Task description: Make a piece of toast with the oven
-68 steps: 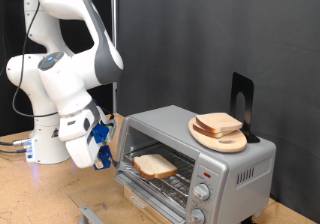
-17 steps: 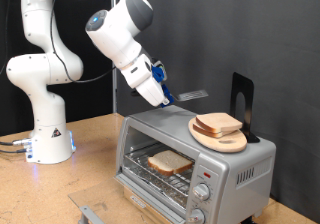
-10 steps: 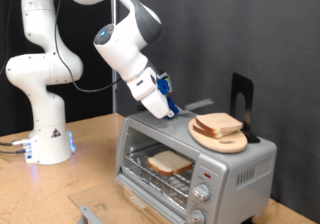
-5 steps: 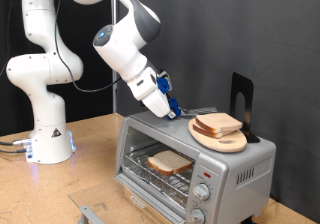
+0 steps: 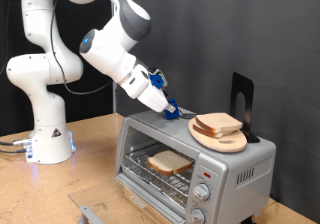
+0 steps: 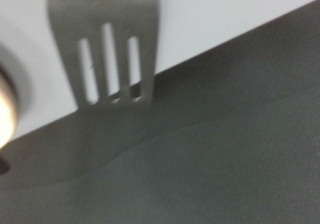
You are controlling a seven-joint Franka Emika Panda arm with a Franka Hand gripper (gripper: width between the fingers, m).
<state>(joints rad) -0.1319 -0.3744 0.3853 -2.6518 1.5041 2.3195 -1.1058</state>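
Silver toaster oven (image 5: pixel 195 159) sits on the wooden desk (image 5: pixel 60 189), door dropped open at the exterior view's bottom. One piece of toast (image 5: pixel 169 162) lies on the wire rack inside. On the oven's flat top, a round wooden plate (image 5: pixel 219 136) carries more bread slices (image 5: pixel 218 124). End effector (image 5: pixel 166 106) hovers just above the oven top, beside the plate's edge on the exterior view's left, open above a slotted metal spatula (image 6: pixel 107 46). Rack toast lies below the end effector, well apart.
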